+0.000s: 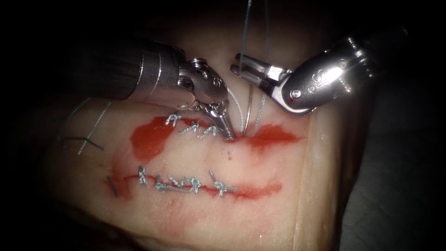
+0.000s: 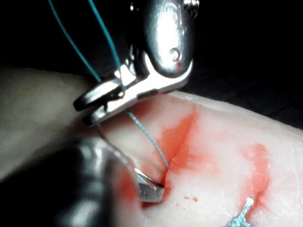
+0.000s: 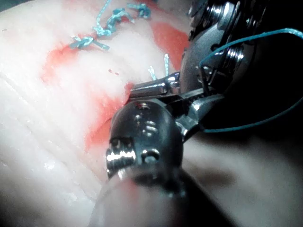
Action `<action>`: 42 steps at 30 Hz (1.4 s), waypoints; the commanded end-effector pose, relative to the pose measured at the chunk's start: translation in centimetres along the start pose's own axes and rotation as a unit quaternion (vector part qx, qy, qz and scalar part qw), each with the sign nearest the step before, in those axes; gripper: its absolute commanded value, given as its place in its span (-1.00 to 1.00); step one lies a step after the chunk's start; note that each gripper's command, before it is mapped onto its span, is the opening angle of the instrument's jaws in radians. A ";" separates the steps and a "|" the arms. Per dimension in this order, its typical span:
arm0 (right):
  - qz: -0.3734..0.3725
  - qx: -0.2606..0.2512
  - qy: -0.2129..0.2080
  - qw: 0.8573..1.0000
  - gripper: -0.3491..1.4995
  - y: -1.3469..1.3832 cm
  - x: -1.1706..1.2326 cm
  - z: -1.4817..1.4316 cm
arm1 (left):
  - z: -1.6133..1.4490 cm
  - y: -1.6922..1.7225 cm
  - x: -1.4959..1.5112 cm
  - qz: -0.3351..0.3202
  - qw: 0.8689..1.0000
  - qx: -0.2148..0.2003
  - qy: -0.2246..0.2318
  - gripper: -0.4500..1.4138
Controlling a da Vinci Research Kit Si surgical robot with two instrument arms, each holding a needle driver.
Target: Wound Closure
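The tissue has two cuts. The upper cut has knotted stitches on its left part. My left tool points down with its jaws together and the tip pressed into the upper cut just right of the last stitch; what it holds is hidden. My right tool hovers above the cut with its jaws slightly parted. Two strands of blue thread run across them, up out of view and down into the cut. A thin grey curve rises from the cut; needle or thread, I cannot tell.
The lower cut carries a row of knotted stitches. Red fluid stains the tissue left of the upper stitches. Loose thread ends lie on the tissue at the far left. The tissue's edge drops off at the right.
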 end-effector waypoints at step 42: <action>0.034 0.059 -0.003 0.998 -1.00 -0.02 -0.02 0.08 | 0.18 -0.81 0.17 -0.005 0.991 -0.120 -0.059 -1.00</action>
